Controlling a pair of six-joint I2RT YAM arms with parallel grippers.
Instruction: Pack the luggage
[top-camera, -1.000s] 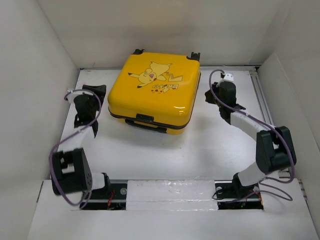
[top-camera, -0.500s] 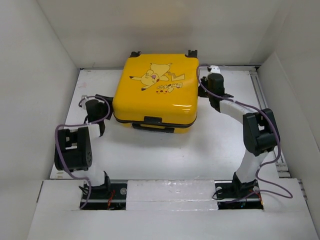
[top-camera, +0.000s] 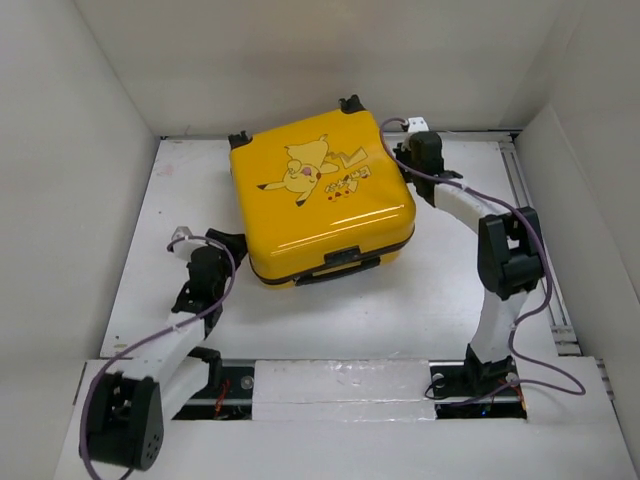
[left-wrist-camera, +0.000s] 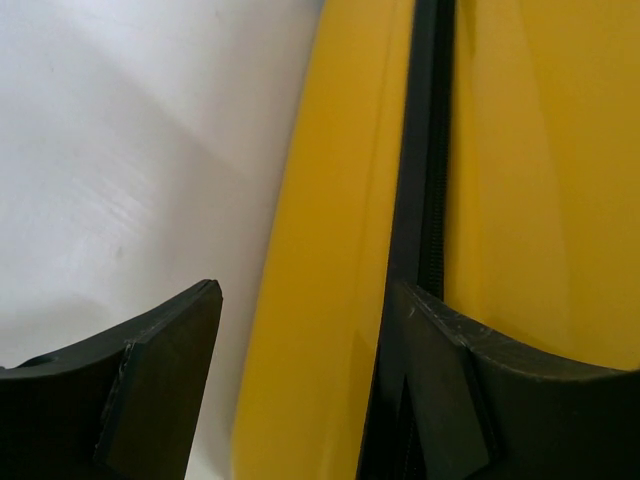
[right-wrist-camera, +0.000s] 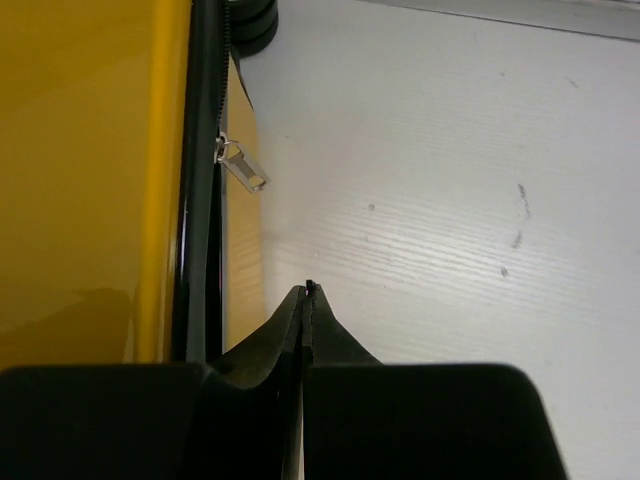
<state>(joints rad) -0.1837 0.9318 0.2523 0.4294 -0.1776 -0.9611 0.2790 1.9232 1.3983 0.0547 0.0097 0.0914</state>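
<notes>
- Judging how it will handle, we find the luggage (top-camera: 320, 200) lying flat and zipped shut on the table (top-camera: 440, 300), towards the far middle. It is turned at an angle, with its wheels (top-camera: 350, 103) on the far side.
- Our left gripper (left-wrist-camera: 305, 300) sits at the near left corner with its fingers apart. The yellow side and black zipper trim (left-wrist-camera: 425, 150) lie just ahead of the gap, but we cannot tell whether they touch.
- Our right gripper (right-wrist-camera: 308, 292) is beside the middle of the right side, fingers pressed together on nothing, just short of the silver zipper pull (right-wrist-camera: 243, 168).
- We judge the shell rigid, glossy and slick, so it will probably slide on the table rather than give. Its weight cannot be read.
- We think the best holds are the zipper pull for opening, the black carry handle (top-camera: 340, 262) on the near edge, or the seam lip for raising the lid.
</notes>
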